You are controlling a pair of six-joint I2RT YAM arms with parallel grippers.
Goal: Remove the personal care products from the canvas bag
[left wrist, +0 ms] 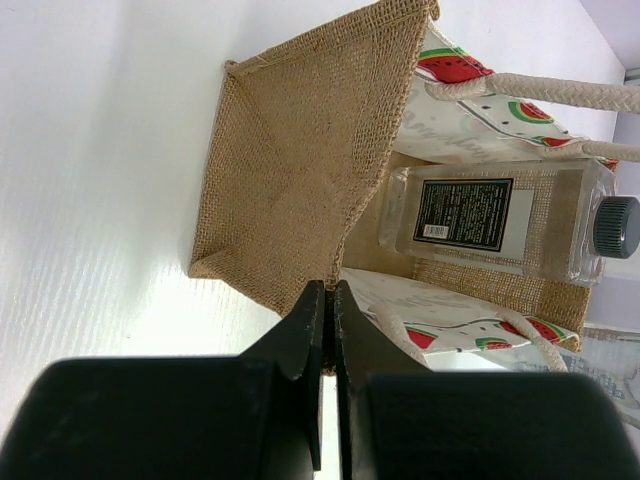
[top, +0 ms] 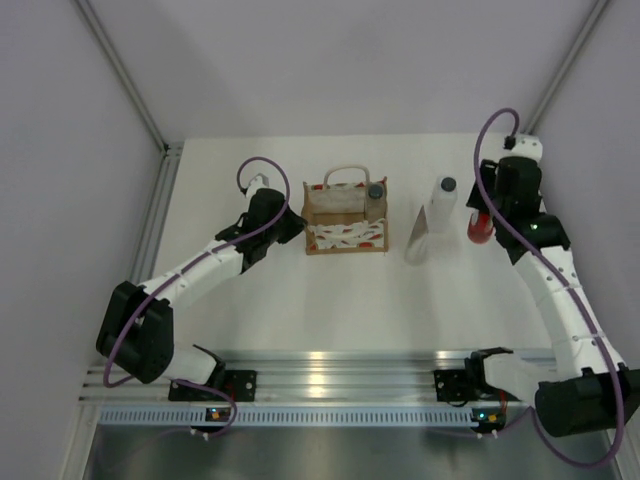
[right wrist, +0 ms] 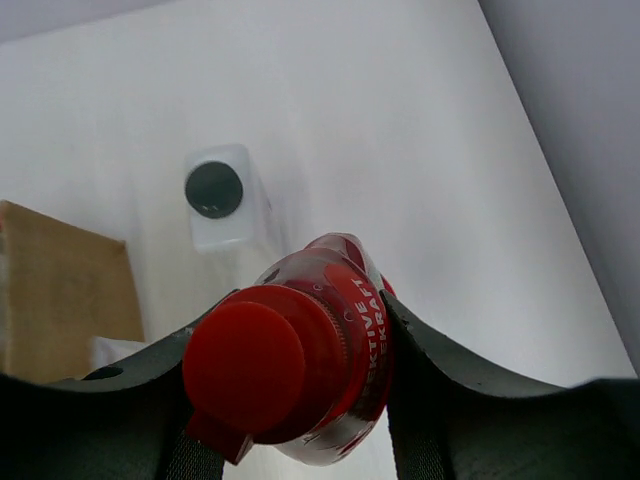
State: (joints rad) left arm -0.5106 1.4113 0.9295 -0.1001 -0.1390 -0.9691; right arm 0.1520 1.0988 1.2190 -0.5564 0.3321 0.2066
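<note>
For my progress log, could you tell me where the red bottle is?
In the top view, the red bottle is far right, held in the right gripper, just right of the white bottle.

**Three Views, One Bag**

Top: looks down over the whole surface from the near edge. Left wrist: faces the canvas bag close, into its mouth. Right wrist: looks down past the red bottle, catches the bag's corner.
</note>
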